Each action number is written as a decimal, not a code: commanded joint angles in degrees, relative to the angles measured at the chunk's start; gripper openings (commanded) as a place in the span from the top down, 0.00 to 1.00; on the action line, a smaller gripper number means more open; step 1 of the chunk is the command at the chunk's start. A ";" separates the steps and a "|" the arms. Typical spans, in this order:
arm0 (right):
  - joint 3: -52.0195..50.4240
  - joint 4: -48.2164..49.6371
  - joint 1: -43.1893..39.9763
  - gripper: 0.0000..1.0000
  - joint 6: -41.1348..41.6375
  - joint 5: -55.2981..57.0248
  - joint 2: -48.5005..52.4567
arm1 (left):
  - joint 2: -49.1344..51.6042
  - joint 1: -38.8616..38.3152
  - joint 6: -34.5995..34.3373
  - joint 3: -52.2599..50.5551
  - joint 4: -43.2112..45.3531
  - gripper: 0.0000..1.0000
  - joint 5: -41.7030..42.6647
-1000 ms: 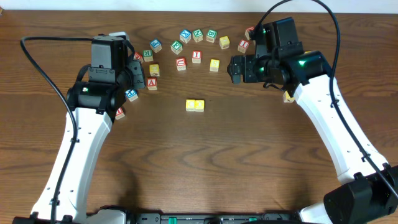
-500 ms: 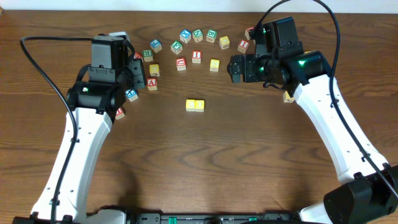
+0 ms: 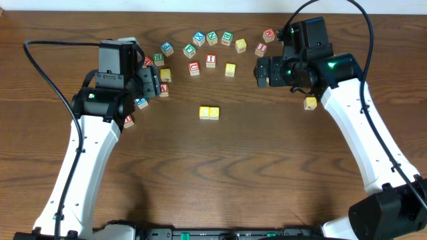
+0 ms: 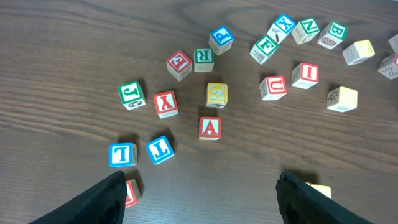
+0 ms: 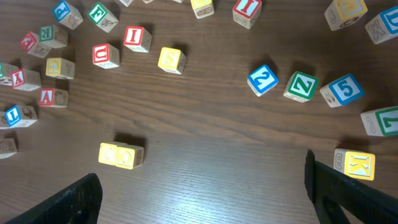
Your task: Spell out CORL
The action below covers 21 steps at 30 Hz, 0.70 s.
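Note:
Two yellow blocks (image 3: 209,113) lie side by side mid-table, also seen in the right wrist view (image 5: 121,154); their faint letters are hard to read. My left gripper (image 3: 151,83) is open over the left cluster of blocks, with nothing between its fingers (image 4: 93,202). A green R block (image 4: 203,59) and a blue L block (image 4: 122,155) lie ahead of it. My right gripper (image 3: 261,71) hangs wide open above bare wood, its fingers (image 5: 348,199) well apart, right of the yellow pair.
Several letter blocks form an arc along the back, among them a red U (image 4: 273,87), a red I (image 4: 306,74) and a red A (image 4: 210,127). Number blocks 2 (image 5: 263,79) and 5 (image 5: 342,89) and a yellow K (image 5: 356,165) lie on the right.
My left gripper has gone from shut to open in place. The right arm has drawn back a little to the right, showing more of a yellow block by its elbow.

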 commanded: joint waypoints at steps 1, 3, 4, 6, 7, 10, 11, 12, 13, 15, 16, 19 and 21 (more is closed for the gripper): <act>0.11 0.09 -0.28 0.01 -1.53 0.35 -0.24 | 0.04 0.22 0.15 -0.26 -1.01 0.23 -0.72; 0.11 0.28 -0.28 0.01 -0.70 0.33 -0.24 | 0.04 0.22 0.15 -0.26 -1.31 0.23 -0.72; 0.11 0.31 -0.28 0.01 -0.22 0.35 -0.22 | 0.04 0.22 0.17 -0.26 -1.38 0.23 -0.72; 0.11 0.31 -0.28 0.01 0.04 0.33 -0.22 | 0.04 0.22 0.17 -0.26 -1.38 0.23 -0.72; 0.11 0.31 -0.28 0.01 0.02 0.33 -0.24 | 0.04 0.24 0.17 -0.26 -1.38 0.23 -0.72; 0.11 0.74 -0.39 0.01 0.00 -0.22 -0.22 | 0.04 0.22 0.17 -0.26 -1.36 0.20 -0.72; 0.11 1.07 -0.39 0.02 -0.02 -0.39 -0.20 | 0.04 0.22 0.15 -0.26 -1.36 0.20 -0.70; 0.11 1.55 -0.39 0.01 -0.02 -0.55 -0.09 | 0.04 0.22 0.17 -0.26 -1.36 0.19 -0.70; 0.11 1.92 -0.37 0.01 -0.04 -0.81 -0.02 | 0.04 0.22 0.20 -0.26 -1.36 0.19 -0.72; 0.11 2.49 -0.39 0.01 -0.26 -1.49 0.09 | 0.04 0.24 0.26 -0.26 -1.36 0.16 -0.72; 0.11 2.62 -0.39 0.01 -0.48 -1.62 0.09 | 0.04 0.24 0.39 -0.26 -1.36 0.16 -0.72; 0.11 2.71 -0.39 0.01 -0.52 -1.60 0.09 | 0.04 0.22 0.37 -0.26 -1.18 0.15 -0.72; 0.11 2.23 -0.39 0.01 -0.68 -1.60 0.09 | 0.04 0.24 0.37 -0.26 -1.14 0.15 -0.72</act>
